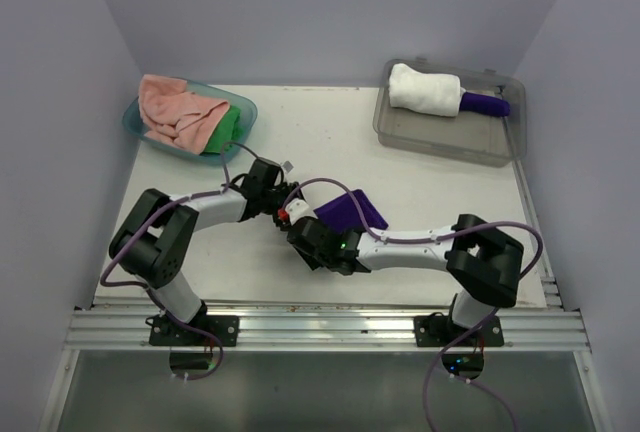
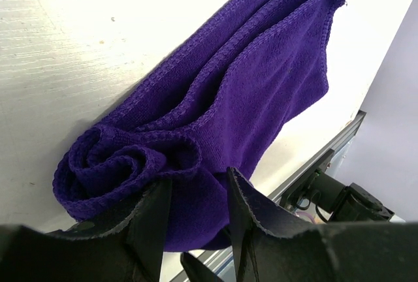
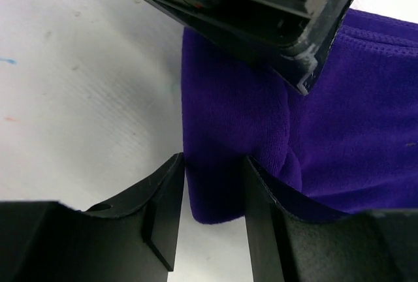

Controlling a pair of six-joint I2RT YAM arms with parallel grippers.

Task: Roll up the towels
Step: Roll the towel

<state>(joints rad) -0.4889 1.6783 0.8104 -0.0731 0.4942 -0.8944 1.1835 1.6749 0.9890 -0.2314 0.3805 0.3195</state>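
I am opening my left end effector (image 2: 199, 185) on the purple towel (image 2: 261, 86). Its two fingers are standing partway apart with cloth filling the gap between them. They are sitting at the towel's near end, which is curling into a loose spiral just to the left of the fingers. The rest of the towel is stretching away ahead of them, folded lengthwise and lying on the bench (image 1: 420, 192).

My right end effector (image 3: 212, 164) is meeting the same towel from the opposite side, very near the left one, whose dark body is hanging just beyond my right fingertips in the right wrist view. These fingers are also standing partway apart, straddling a rounded edge of the towel. One is sitting at the cloth's border and the other is overlapping the cloth. I cannot tell whether they are pinching it or only resting around it.

Well beyond and to the left of my left end effector, the teal tub (image 1: 128, 118) is holding the pink towel (image 1: 170, 107), bunched over the green towel (image 1: 228, 130). Well beyond and to the right of my right end effector, the clear tray (image 1: 440, 138) is holding the white towel (image 1: 425, 89), rolled, with a purple roll (image 1: 485, 104) lying right beside its right end.
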